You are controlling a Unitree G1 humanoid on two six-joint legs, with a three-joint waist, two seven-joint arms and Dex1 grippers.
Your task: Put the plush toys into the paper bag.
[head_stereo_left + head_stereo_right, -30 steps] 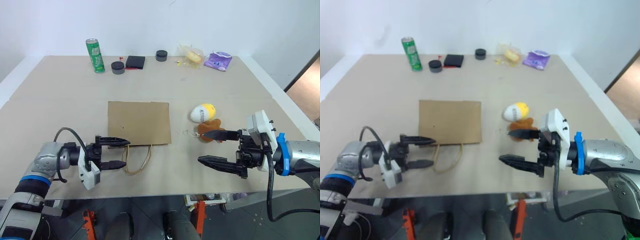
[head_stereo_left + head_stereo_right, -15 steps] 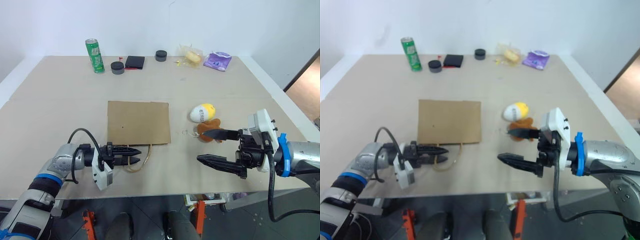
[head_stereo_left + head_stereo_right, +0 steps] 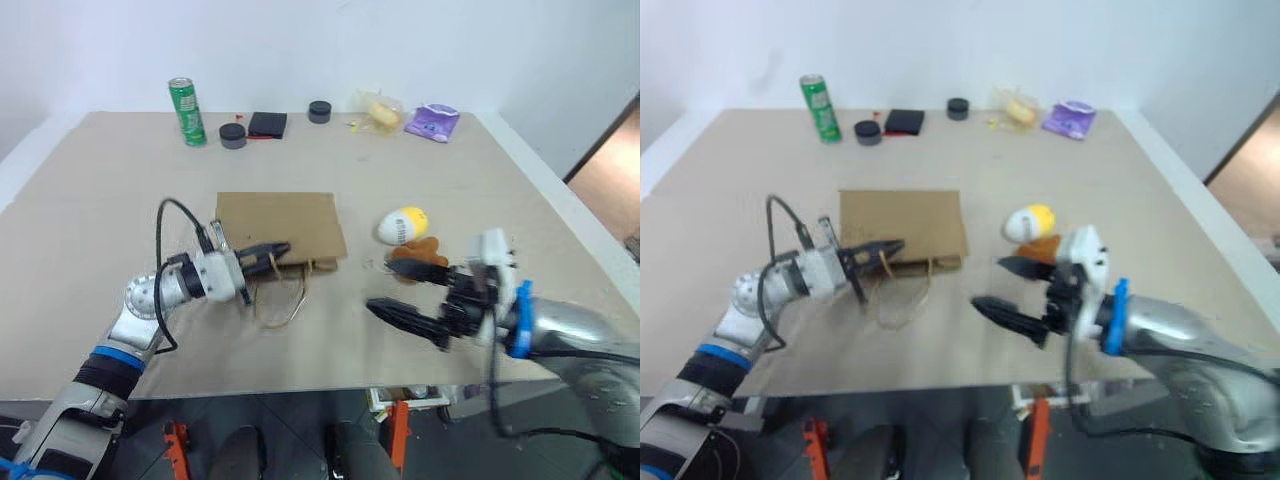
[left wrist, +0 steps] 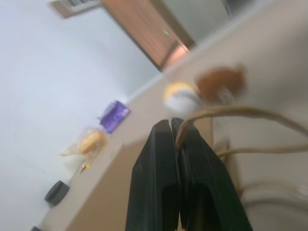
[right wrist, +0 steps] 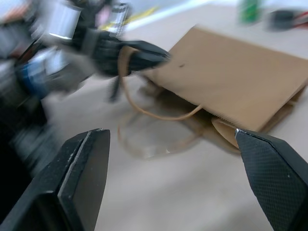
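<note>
Bag [image 3: 280, 226] lies flat mid-table, your left claw [image 3: 277, 250] pinched shut on its handle [image 4: 226, 111], your right claw [image 3: 398, 287] spread open near the toys [image 3: 408, 238].

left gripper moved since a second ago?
Yes. The left gripper went up the table from beside the handle loops to the paper bag's near edge, and shut on a cord handle.

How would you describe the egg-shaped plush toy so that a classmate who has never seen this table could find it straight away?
Start at the flat brown paper bag in the middle of the table, then look to the robot's right of it. There lies the egg-shaped plush toy, touching the orange-brown plush toy on its near side. It alone is smooth, white with a yellow cap.
</note>
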